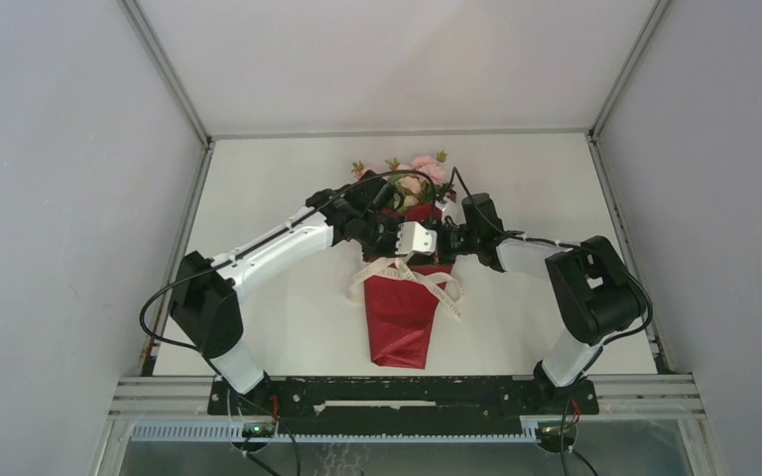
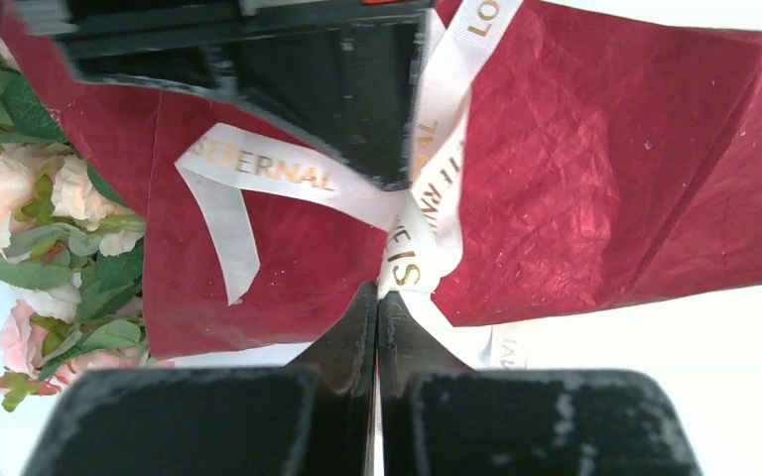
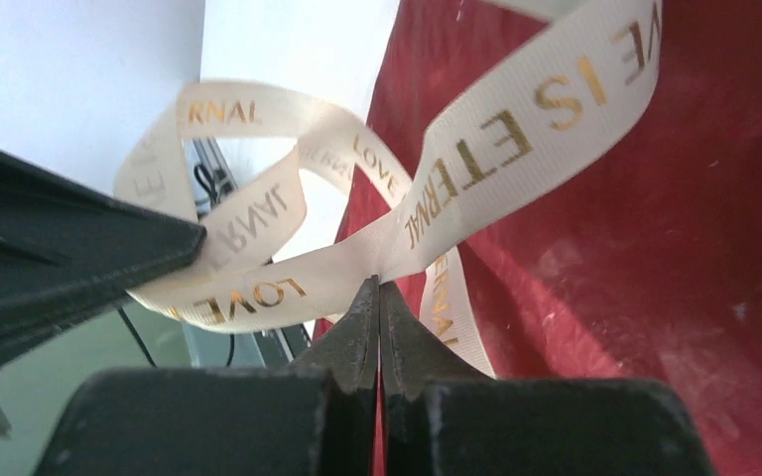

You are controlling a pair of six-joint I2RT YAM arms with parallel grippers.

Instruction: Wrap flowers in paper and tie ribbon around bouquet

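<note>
Tying is in hand: left claw point(image 2: 377, 307) and right claw point(image 3: 378, 297) each pinch the ribbon point(image 2: 258, 171) over the paper point(image 2: 605, 149), and the next move is probably the right claw opening to let go of the ribbon.

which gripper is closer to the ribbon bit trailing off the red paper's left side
left, narrowly. left gripper reaches in from that side, shut on the ribbon near the trailing bit; right gripper sits on the opposite side
</note>
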